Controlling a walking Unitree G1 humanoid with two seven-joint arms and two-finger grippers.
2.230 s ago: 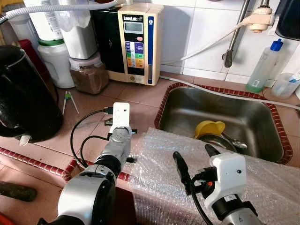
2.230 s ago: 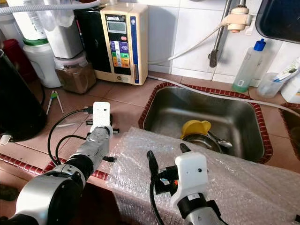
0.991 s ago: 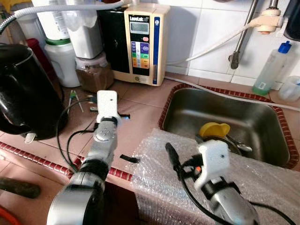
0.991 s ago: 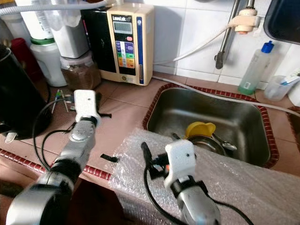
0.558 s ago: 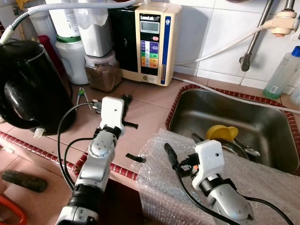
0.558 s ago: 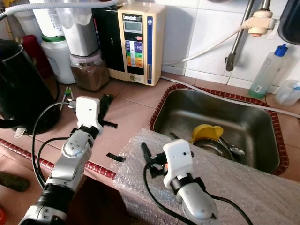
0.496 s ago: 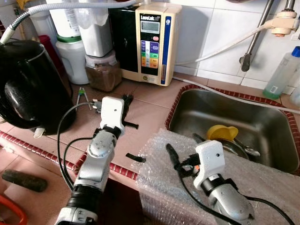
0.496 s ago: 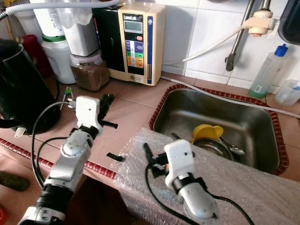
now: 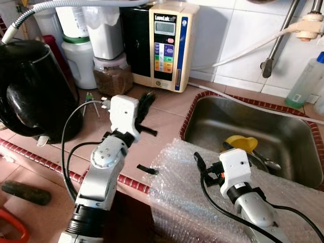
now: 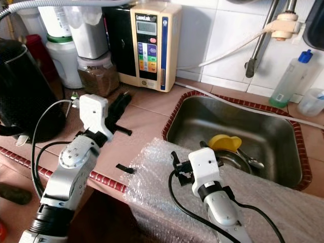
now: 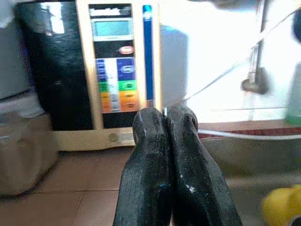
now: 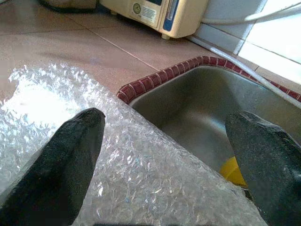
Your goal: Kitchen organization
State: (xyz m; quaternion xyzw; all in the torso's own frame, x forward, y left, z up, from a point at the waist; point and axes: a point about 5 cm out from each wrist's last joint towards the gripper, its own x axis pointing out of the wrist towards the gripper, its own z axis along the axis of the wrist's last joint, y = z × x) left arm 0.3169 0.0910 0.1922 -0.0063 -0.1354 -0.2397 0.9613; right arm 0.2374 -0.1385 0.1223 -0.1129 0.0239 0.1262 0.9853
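Far left of both grippers sits the black kettle (image 9: 30, 91) on the tiled counter (image 9: 162, 121). The left gripper (image 11: 164, 123) hangs above the counter, its two fingers pressed together with nothing between them, aimed at the cream water ionizer (image 9: 169, 45) standing ahead against the wall tiles. Just behind that gripper, toward the robot, a small black scrap (image 9: 145, 168) lies on the counter. Now the right gripper (image 12: 164, 129): fingers spread wide apart, hovering low over the bubble wrap (image 10: 162, 167) draped across the counter edge. Beyond its fingertips lies the steel sink (image 9: 283, 131), a yellow funnel (image 9: 242, 143) in it. Far right stands a clear bottle (image 10: 285, 78).
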